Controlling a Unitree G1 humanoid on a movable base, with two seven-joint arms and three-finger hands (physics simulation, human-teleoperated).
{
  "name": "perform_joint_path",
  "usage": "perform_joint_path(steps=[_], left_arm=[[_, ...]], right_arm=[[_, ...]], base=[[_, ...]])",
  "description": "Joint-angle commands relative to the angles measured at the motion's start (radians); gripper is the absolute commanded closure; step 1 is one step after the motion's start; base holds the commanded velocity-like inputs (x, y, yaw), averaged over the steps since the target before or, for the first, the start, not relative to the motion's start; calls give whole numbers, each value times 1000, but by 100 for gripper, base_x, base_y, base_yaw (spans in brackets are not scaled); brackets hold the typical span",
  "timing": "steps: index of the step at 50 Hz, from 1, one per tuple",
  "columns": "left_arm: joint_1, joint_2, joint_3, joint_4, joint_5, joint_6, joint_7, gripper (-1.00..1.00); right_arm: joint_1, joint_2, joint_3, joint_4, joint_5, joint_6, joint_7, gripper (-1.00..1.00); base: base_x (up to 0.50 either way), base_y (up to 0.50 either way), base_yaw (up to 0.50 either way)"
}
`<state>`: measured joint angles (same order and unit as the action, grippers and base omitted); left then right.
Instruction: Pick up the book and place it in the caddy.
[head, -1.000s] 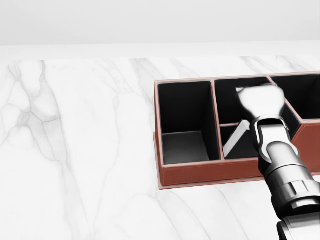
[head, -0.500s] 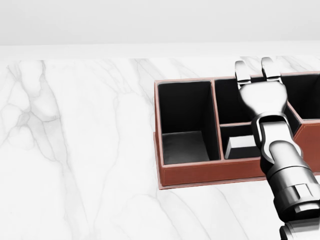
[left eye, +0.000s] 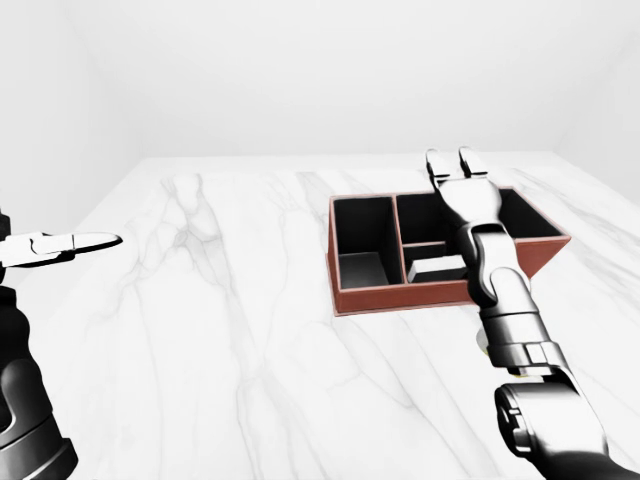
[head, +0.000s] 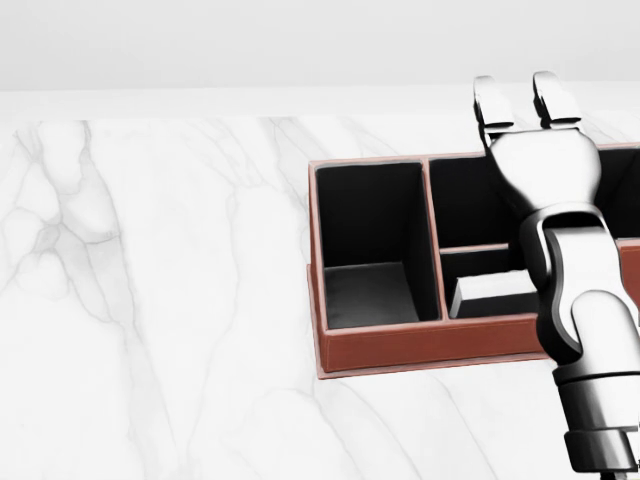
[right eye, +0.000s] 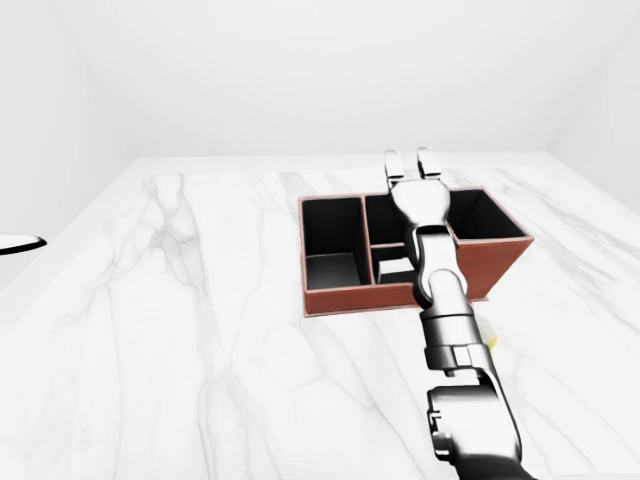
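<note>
Book (head: 492, 293) dropped flat into caddy (head: 420, 345) small middle slot; right hand (head: 528, 130) lifted clear, fingers open, empty. Left hand (left eye: 62, 245) off aside, grip unclear. Task basically done imo.

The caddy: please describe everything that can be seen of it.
The caddy is a low rectangular box, reddish-brown like leather outside, black inside, split by partitions into several open compartments. It sits flat on the white marble table. A pale book lies in a small middle compartment. The right hand hovers open above, not touching.

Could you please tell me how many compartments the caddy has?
4 visible: a tall one at the left, a small one holding the book, one above it, one at the right, partly hidden by the right arm.
</note>
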<state>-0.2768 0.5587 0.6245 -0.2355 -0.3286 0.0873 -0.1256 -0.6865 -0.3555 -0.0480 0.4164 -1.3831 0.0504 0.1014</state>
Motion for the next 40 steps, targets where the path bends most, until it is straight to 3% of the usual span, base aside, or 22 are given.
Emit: perform_joint_path(steps=[1, 3, 5, 11, 19, 24, 29, 40], left_arm=[[-1, 1, 3, -21, -2, 0, -1, -100], [-3, 3, 3, -32, -2, 0, 0, -100], [-3, 2, 2, -26, 1, 0, -3, -100], [-2, 2, 4, -36, -1, 0, -7, -100], [1, 1, 9, -42, -3, 0, -13, -100], [2, 0, 10, -46, -3, 0, -14, -100], [2, -2, 7, -40, 1, 0, -14, -100], [5, -3, 4, -46, 7, 0, -16, -100]], right_arm=[[111, -3, -58, -276, 99, -68, 143, -100], [124, -7, -64, -296, 107, -70, 160, -100], [144, -9, -73, -310, 150, -106, 156, -100], [193, -5, -102, -382, 253, -122, 203, -100], [252, -14, -143, -485, 346, -103, 253, -100], [288, -26, -162, -517, 383, -117, 261, -100], [304, -39, -201, -570, 445, -88, 308, -100], [339, -65, -243, -610, 508, -72, 322, -100]], base=[[0, 0, 0], [0, 0, 0], [0, 0, 0], [0, 0, 0], [0, 0, 0], [0, 0, 0], [0, 0, 0], [0, 0, 0]])
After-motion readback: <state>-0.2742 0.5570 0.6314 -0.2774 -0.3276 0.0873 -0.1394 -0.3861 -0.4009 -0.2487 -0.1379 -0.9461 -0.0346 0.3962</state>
